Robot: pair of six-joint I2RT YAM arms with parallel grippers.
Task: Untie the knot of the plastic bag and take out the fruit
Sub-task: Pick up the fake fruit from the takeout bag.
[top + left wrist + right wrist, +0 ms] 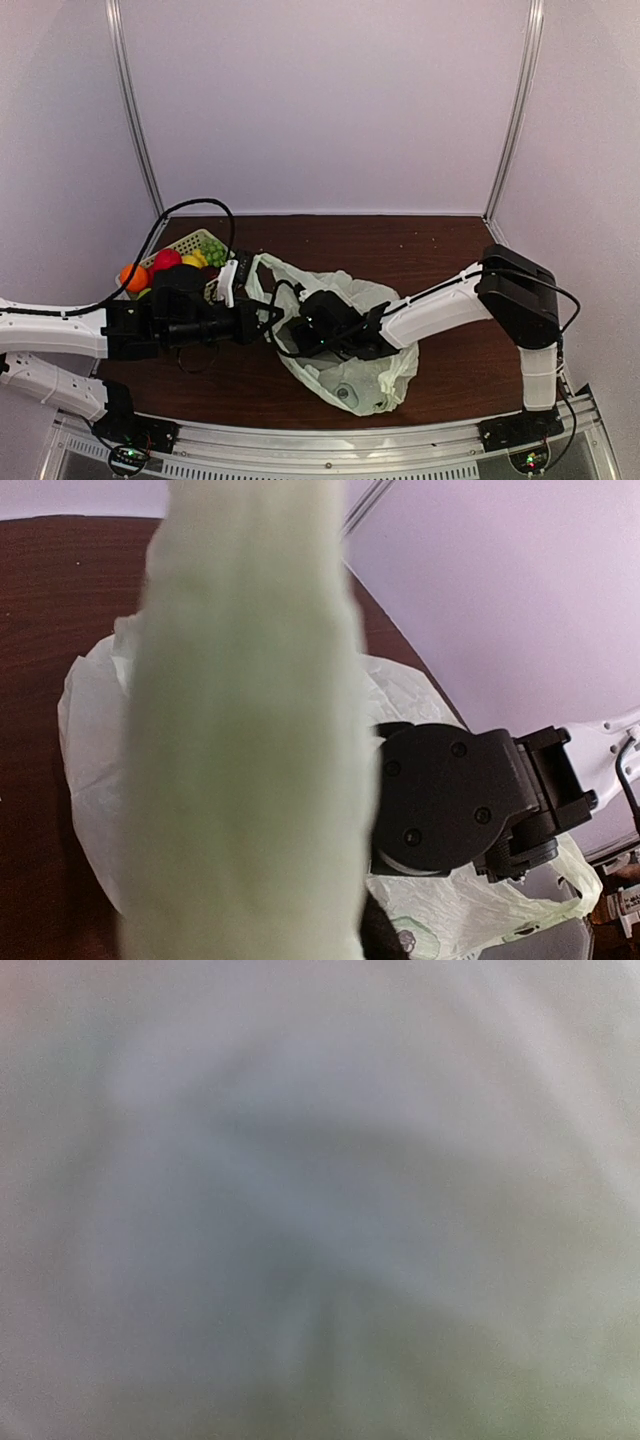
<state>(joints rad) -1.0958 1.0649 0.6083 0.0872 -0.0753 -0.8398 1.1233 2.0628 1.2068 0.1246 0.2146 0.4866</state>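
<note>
- Two arms meet at the plastic bag [385, 375], which lies crumpled near the middle of the table [450, 250], its bulk toward the near edge and to the right.
- The left gripper [232, 283] has its jaws pressed together on a strip of the bag's rim or handle. Its wrist view is half covered by that pale green plastic, stretched right across the lens.
- The held strip runs from the left gripper down and to the right into the bag, so the bag's long axis goes from far-left to near-right. Its mouth seems to face the left arm.
- The right gripper [296, 333] reaches in from the right and is sunk in the folds at that mouth. Its fingers are hidden, and its wrist view shows only blurred plastic, so how its jaws stand cannot be told.
- No knot can be made out in any view, and the mouth looks loose rather than tied.
- Fruit [134, 277] shows in the basket [185, 241] behind the left gripper: orange, red and yellow pieces and green grapes. Whether any is left inside the bag is hidden.
- In judgement, the right arm is the nearer to the bag's inside. Anything left there would lie at its jaws, while the left arm holds the rim up.
</note>
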